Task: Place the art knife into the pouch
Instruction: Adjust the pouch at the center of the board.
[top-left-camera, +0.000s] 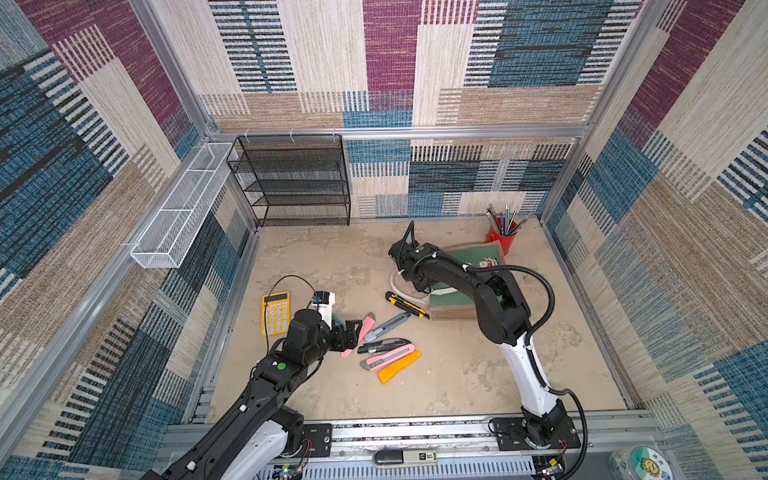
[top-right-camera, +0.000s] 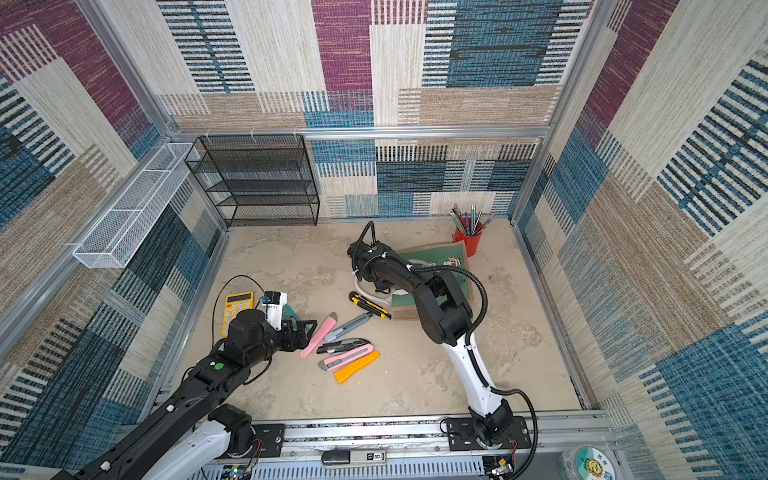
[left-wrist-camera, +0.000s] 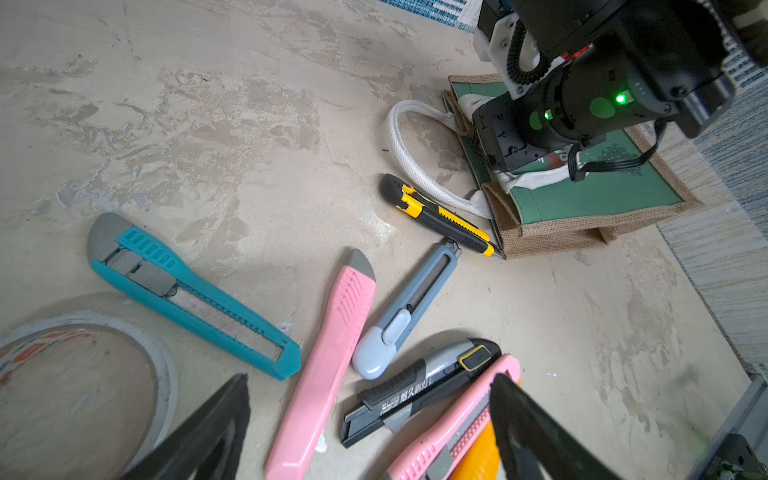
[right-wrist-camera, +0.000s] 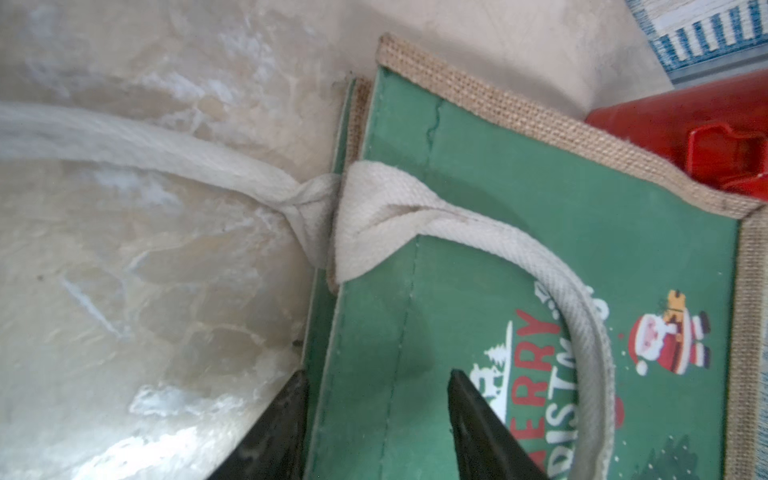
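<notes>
I see the left tool (left-wrist-camera: 370, 419) spread wide and holding nothing, poised over the heap of plastic art knives on the tabletop (top-left-camera: 457, 374); the long pink art knife (left-wrist-camera: 324, 365) lies directly between its fingers. My right tool (right-wrist-camera: 376, 415) sits half open, straddling the mouth edge of the tan jute pouch with the green Christmas panel (right-wrist-camera: 519, 187), which lies flat beside the red pencil cup (top-left-camera: 503, 237); I cannot tell whether it grips.
</notes>
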